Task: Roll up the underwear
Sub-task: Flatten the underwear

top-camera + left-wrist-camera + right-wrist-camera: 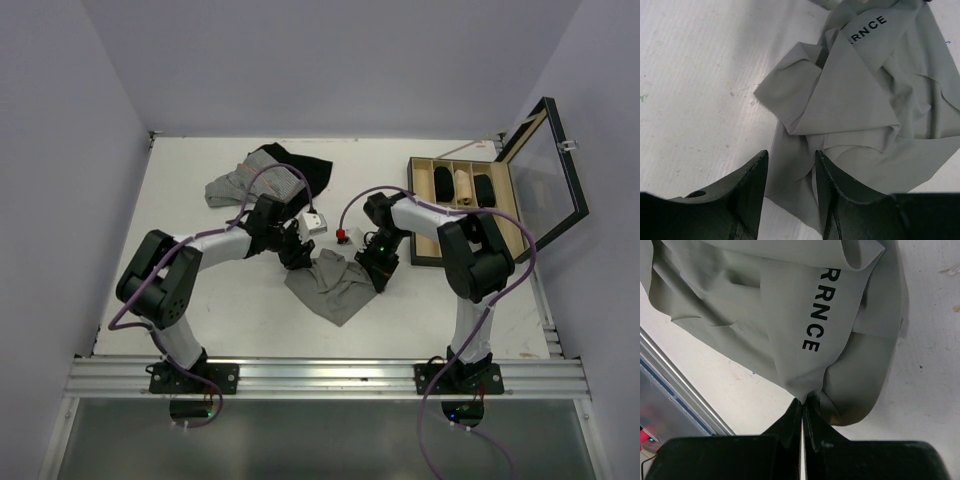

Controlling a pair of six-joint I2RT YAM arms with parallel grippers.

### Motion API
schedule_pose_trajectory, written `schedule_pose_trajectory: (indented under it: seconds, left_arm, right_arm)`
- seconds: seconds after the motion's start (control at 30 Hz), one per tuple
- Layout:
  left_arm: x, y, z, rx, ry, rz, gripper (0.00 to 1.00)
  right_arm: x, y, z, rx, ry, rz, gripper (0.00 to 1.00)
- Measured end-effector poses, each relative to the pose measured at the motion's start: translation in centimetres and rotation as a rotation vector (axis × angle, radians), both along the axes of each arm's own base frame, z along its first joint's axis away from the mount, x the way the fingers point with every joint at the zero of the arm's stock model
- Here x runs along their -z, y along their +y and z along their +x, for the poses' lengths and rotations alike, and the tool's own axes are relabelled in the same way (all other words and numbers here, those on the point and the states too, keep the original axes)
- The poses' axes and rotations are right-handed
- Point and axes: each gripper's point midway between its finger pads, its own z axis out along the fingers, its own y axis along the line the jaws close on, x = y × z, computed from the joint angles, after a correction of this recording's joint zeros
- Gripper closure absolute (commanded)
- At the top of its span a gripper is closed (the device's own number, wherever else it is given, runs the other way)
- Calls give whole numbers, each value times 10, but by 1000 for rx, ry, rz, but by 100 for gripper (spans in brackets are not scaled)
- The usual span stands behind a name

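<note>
The underwear [332, 283] is plain grey cloth with black letters on its waistband. It lies crumpled on the white table between the two arms. My right gripper [381, 279] is shut on the waistband edge of the underwear [805, 340] at its right side. My left gripper [297, 259] is open at the cloth's upper left corner. In the left wrist view a fold of the underwear [850, 100] runs between my left gripper's [790, 165] fingers.
A grey-and-white garment [240, 182] and a black garment [300, 165] lie at the back left. A small white box [314, 223] and a red knob [343, 237] are parts of my wrist cameras and their cables. An open wooden case [470, 205] with rolled items stands at the right.
</note>
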Motion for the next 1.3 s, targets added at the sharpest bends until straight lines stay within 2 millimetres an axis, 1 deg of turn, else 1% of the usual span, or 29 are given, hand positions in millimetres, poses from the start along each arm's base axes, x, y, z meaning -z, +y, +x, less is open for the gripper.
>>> schedule_pose_trajectory:
  seconds: [0.17,0.3,0.37,0.4,0.43,0.5,0.53,0.67,0.73,0.83,0.93,1.0,1.03,1.1,1.17,1.23,1.3]
  left_arm:
    - [-2,-15,-11,69,15,-28,53]
    - [0,-20,-17,97,33,-34,55]
    - [4,-22,-16,101,47,-29,60]
    - [5,-23,-15,101,52,-27,64]
    - [7,-24,-14,100,55,-26,79]
    - [8,-25,-12,95,62,-24,92]
    - [9,-25,-12,94,62,-23,100]
    - [9,-23,-7,73,50,-9,100]
    - [8,-18,-6,51,41,-1,100]
    - [-5,3,-4,-7,18,-9,100]
    - [-27,35,5,-95,-41,-22,100]
    - [-44,54,7,-136,-90,-29,100]
    - [-51,61,4,-144,-116,-29,100]
    - [-60,69,-6,-139,-148,-25,100]
    - [-61,74,-21,-120,-157,-13,100]
    - [-54,82,-36,-104,-148,12,100]
    - [-42,89,-56,-74,-123,39,100]
  right_arm:
    - [0,0,0,0,0,0,100]
    - [0,0,0,0,-1,0,100]
    - [0,0,0,0,-1,0,100]
    - [0,0,0,0,0,0,100]
    - [0,0,0,0,0,0,100]
    - [0,0,0,0,0,0,100]
    - [0,0,0,0,0,0,100]
    - [0,0,0,-1,1,-1,100]
    - [0,0,0,-3,0,-1,100]
    - [0,-1,0,-6,-2,-3,100]
    - [0,-1,1,-14,-8,1,100]
    - [-2,1,4,-19,-18,12,100]
    - [-3,3,6,-23,-25,19,100]
    - [-7,7,11,-31,-40,37,100]
    - [-11,12,15,-40,-49,62,100]
    - [-15,16,15,-57,-52,83,100]
    - [-17,19,11,-78,-40,98,100]
